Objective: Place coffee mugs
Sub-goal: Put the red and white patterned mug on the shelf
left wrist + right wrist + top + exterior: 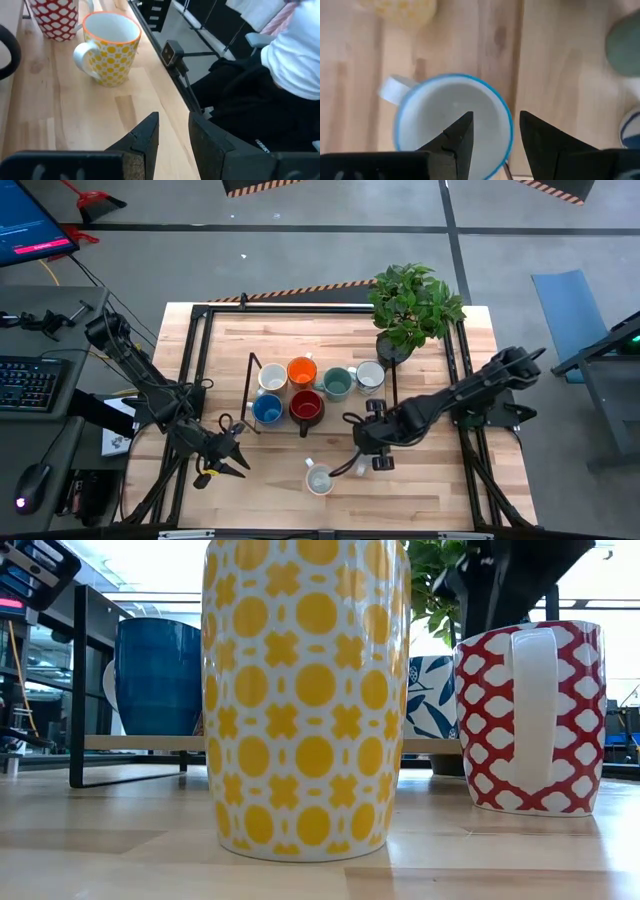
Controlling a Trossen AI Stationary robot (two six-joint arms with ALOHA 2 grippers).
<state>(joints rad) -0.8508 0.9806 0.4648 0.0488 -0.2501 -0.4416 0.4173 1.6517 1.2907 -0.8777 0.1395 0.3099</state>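
As I look down from above, my right claw (pixel 362 448) hangs near the front of the table (pixel 480 480), and my left claw (pixel 232 458) waits beside the blue mug (pixel 266 409). The yellow mug (pixel 319 480) stands in front of the cluster.

At table height, that yellow mug fills the middle, with a red mug (pixel 530 715) beside it.

My left wrist shows my fingers (pixel 145 137) slightly apart, holding nothing.

My right wrist shows my fingers (pixel 460 135) apart over a blue-rimmed mug (pixel 435 115), its rim between them.

plant (pixel 415 305): leafy, in a dark pot at the desk's far right
desk (pixel 480 500): light wood
keyboard (pixel 28 382): left, off the desk
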